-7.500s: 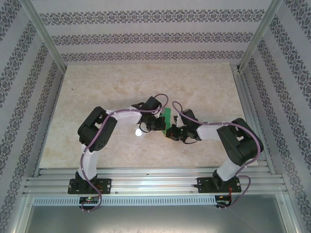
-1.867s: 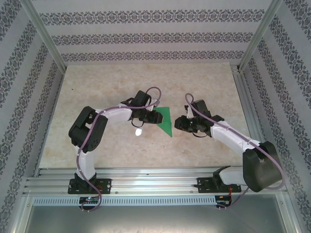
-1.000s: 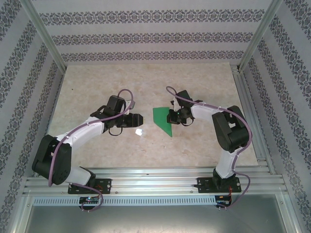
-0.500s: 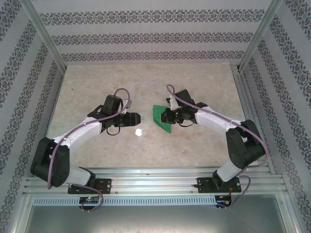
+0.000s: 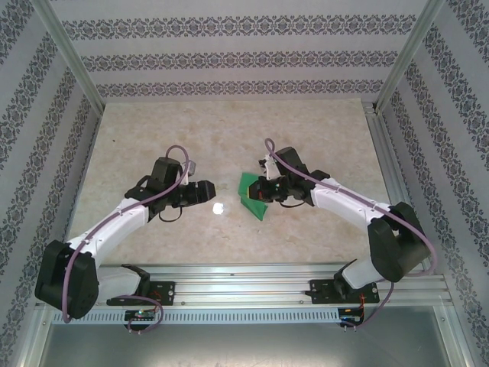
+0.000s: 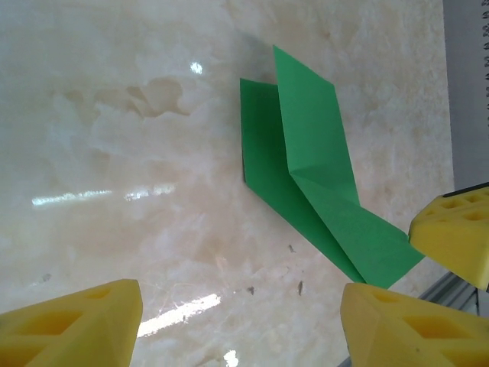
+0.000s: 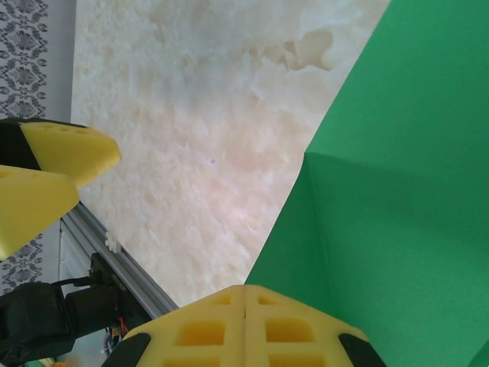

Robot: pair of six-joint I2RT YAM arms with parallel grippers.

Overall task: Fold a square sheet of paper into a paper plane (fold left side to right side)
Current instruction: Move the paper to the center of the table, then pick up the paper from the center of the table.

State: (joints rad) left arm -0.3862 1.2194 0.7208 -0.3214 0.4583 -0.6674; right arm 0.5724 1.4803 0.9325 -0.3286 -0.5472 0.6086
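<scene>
Green sheet of paper [image 5: 248, 183] [image 6: 306, 153] [image 7: 397, 153] is found near the desk centre. It is folded, with a narrow point toward the near edge, overlapping layers widening farther back, and one creased flap raised. Left gripper [image 5: 210, 191] [image 6: 241, 329] is held partly open, apart on the sheet's left. Right gripper [image 5: 258, 193] [image 7: 244, 306] is closed, pads together at the sheet's right edge; a grip cannot be told.
</scene>
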